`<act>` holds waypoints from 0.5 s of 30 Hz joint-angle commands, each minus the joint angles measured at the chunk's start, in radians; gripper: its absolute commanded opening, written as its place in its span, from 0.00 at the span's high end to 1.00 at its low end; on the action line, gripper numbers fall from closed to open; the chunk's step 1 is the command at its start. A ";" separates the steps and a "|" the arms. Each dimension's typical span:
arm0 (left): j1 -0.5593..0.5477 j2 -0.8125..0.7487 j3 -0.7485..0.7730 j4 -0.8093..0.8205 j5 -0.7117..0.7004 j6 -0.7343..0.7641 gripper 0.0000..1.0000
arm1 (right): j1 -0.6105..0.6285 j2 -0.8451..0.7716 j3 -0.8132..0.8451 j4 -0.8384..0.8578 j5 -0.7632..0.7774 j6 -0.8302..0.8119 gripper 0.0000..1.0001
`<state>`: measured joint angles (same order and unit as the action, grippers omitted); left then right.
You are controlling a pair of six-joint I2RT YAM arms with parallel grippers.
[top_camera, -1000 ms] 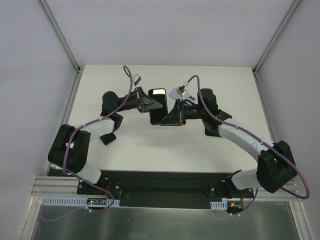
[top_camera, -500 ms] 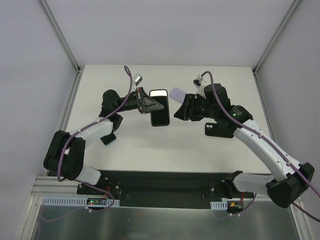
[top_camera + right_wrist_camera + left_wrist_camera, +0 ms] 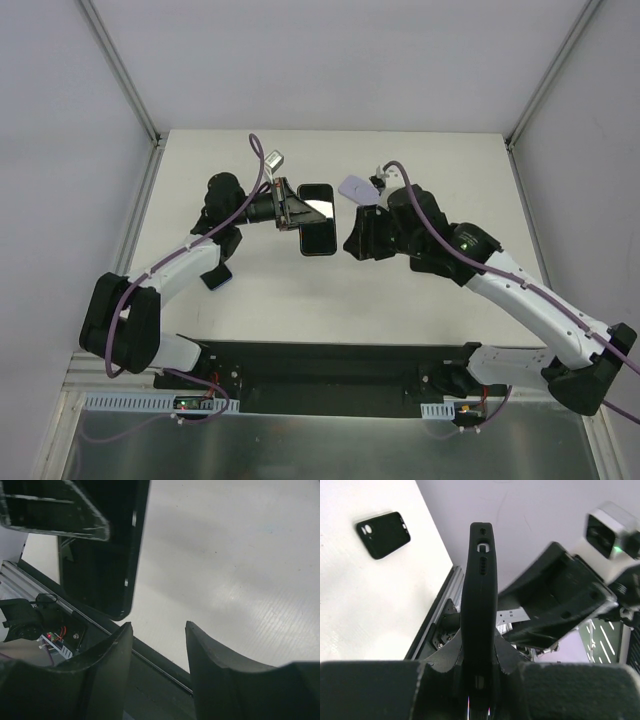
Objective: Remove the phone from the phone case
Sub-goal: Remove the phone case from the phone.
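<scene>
Left hand (image 3: pixel 295 208) on phone (image 3: pixel 318 220) — right hand (image 3: pixel 352 243) just beside, black case (image 3: pixel 215 277) apart

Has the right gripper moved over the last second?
Yes. The right gripper has let go of the phone and backed off slightly right, judged against the lilac case lying on the table.

Table (image 3: pixel 270 300) bears black case (image 3: pixel 215 278), perhaps a lilac case (image 3: pixel 357 188).

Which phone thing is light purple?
The light purple case by the right arm; the phone in the left tool and the other case are black.
</scene>
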<state>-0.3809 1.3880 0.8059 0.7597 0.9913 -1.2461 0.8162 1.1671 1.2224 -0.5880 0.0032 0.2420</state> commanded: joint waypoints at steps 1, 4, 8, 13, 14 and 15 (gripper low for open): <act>-0.009 -0.073 0.072 -0.117 -0.040 0.120 1.00 | 0.070 0.003 0.095 -0.016 0.128 -0.030 0.51; -0.009 -0.078 0.072 -0.122 -0.043 0.119 1.00 | 0.098 0.046 0.126 -0.024 0.149 -0.032 0.51; -0.009 -0.089 0.069 -0.128 -0.043 0.120 1.00 | 0.124 0.095 0.161 -0.055 0.213 -0.035 0.51; -0.009 -0.101 0.073 -0.129 -0.045 0.117 1.00 | 0.136 0.158 0.180 -0.107 0.268 -0.033 0.52; -0.009 -0.103 0.073 -0.129 -0.045 0.116 1.00 | 0.138 0.164 0.174 -0.108 0.273 -0.030 0.52; -0.009 -0.106 0.076 -0.129 -0.045 0.114 1.00 | 0.136 0.173 0.172 -0.113 0.280 -0.026 0.52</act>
<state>-0.3809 1.3457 0.8223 0.5755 0.9531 -1.1339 0.9474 1.3197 1.3636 -0.6487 0.2085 0.2237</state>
